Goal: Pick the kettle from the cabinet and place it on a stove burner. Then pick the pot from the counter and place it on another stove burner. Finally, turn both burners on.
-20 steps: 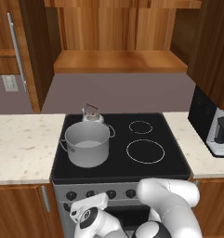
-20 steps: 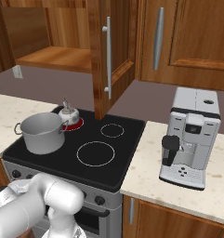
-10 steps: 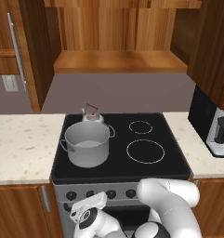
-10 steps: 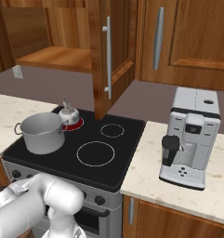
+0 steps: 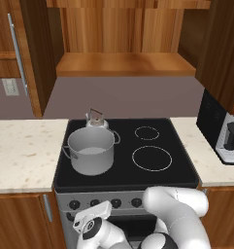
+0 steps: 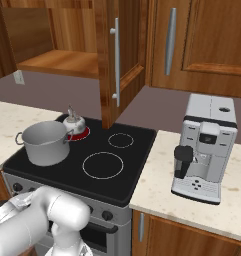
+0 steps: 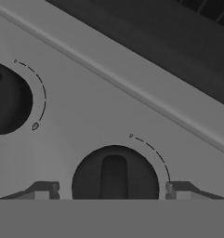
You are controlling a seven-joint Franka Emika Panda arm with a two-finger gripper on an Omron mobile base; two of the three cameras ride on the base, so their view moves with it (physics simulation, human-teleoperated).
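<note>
The small silver kettle point(image 5: 95, 119) point(image 6: 73, 121) stands on the stove's back left burner, which glows red point(image 6: 83, 133). In front of it, the wide grey pot point(image 5: 91, 150) point(image 6: 44, 141) sits on the front left burner. My arm bends down in front of the stove, with the hand point(image 5: 91, 221) at the knob row. In the hand view my gripper point(image 7: 111, 190) is open. Its fingertips point(image 7: 43, 189) stand on either side of a round dark stove knob point(image 7: 114, 179) with a small gap on each side. A second knob point(image 7: 6, 100) lies to the upper left.
The open cabinet's bare wood shelf point(image 5: 123, 63) point(image 6: 57, 60) hangs above the stove, its door point(image 6: 114, 55) swung out. Two right burners point(image 5: 151, 158) are bare. A coffee machine point(image 6: 204, 145) stands on the counter point(image 6: 157, 185) at the right. More counter point(image 5: 21, 151) lies at the left.
</note>
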